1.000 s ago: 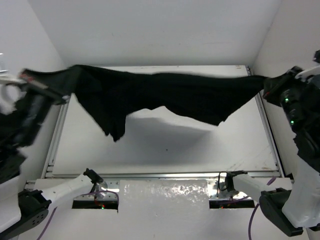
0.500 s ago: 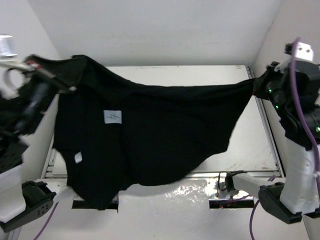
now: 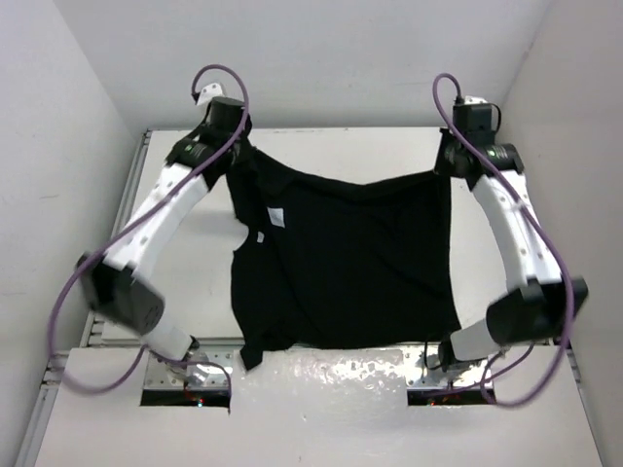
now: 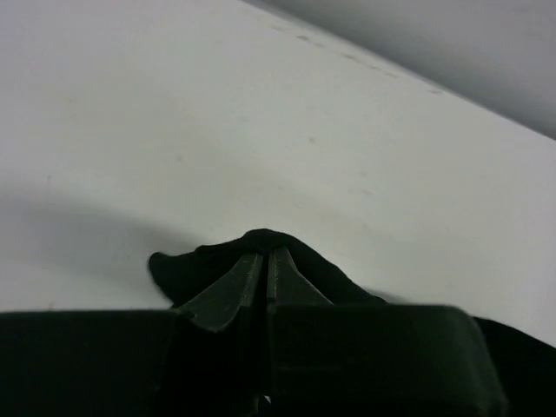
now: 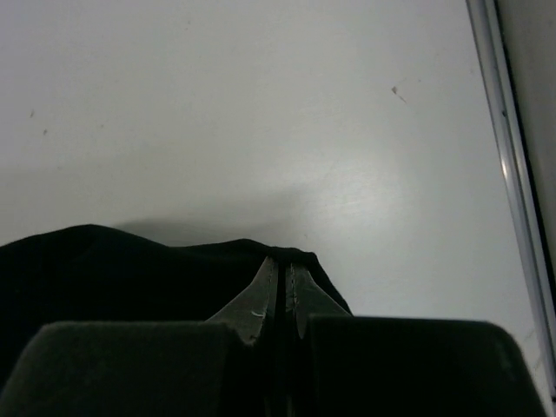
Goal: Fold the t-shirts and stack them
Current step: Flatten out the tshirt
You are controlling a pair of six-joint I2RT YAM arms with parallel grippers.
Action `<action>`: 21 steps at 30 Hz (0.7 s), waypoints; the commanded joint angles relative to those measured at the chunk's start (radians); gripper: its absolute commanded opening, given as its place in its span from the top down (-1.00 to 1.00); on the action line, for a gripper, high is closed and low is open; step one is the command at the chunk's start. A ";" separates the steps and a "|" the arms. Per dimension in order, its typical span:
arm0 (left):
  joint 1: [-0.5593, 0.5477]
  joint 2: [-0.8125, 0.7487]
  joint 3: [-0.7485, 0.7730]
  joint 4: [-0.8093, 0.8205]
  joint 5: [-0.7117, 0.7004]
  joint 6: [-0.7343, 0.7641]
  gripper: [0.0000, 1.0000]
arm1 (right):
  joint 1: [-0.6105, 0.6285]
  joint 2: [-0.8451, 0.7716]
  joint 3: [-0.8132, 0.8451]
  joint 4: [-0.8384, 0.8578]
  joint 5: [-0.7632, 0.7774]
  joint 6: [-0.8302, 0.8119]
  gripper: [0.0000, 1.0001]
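A plain black t-shirt point(image 3: 350, 258) is held spread above the white table point(image 3: 341, 146), its white inner labels facing up at the left. Both arms reach to the far side. My left gripper point(image 3: 237, 146) is shut on the t-shirt's far left corner; in the left wrist view its fingertips point(image 4: 263, 256) pinch a bunch of black cloth point(image 4: 187, 265). My right gripper point(image 3: 450, 167) is shut on the far right corner, and the right wrist view shows the gripper point(image 5: 282, 263) clamping a fold of t-shirt point(image 5: 104, 261). The near edge of the shirt hangs over the table's front.
White walls close in the table at the left, back and right. A metal rail point(image 5: 512, 174) runs along the table's right edge, another along the left point(image 3: 131, 195). A shiny plate point(image 3: 321, 375) and the arm bases sit at the near edge. Purple cables loop off both arms.
Both arms swung from wide out at the sides, holding the shirt stretched in the air, to the far side of the table. The shirt is still held up.
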 commanded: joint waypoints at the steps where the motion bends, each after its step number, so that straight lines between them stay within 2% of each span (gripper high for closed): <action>1: 0.116 0.136 0.042 0.134 0.055 -0.036 1.00 | -0.041 0.102 0.011 0.232 -0.057 -0.026 1.00; 5: 0.162 0.422 0.155 0.226 0.139 0.023 1.00 | -0.077 0.292 0.050 0.335 -0.112 -0.062 1.00; 8: 0.197 0.568 0.235 0.289 0.205 0.040 1.00 | -0.094 0.475 0.140 0.384 -0.167 -0.094 1.00; 9: 0.216 0.604 0.293 0.295 0.219 0.042 1.00 | -0.096 0.577 0.219 0.392 -0.186 -0.113 1.00; 15: 0.257 0.834 0.483 0.410 0.300 0.085 1.00 | -0.096 0.895 0.552 0.402 -0.238 -0.159 1.00; 16: 0.266 0.860 0.556 0.419 0.316 0.094 1.00 | -0.096 0.975 0.662 0.380 -0.238 -0.162 1.00; 18: 0.285 0.942 0.656 0.407 0.337 0.111 1.00 | -0.145 1.044 0.802 0.341 -0.272 -0.154 1.00; 19: 0.294 0.995 0.765 0.381 0.359 0.105 1.00 | -0.165 1.070 0.801 0.350 -0.293 -0.135 1.00; 21: 0.319 1.026 0.824 0.401 0.388 0.099 1.00 | -0.183 1.060 0.756 0.437 -0.325 -0.102 1.00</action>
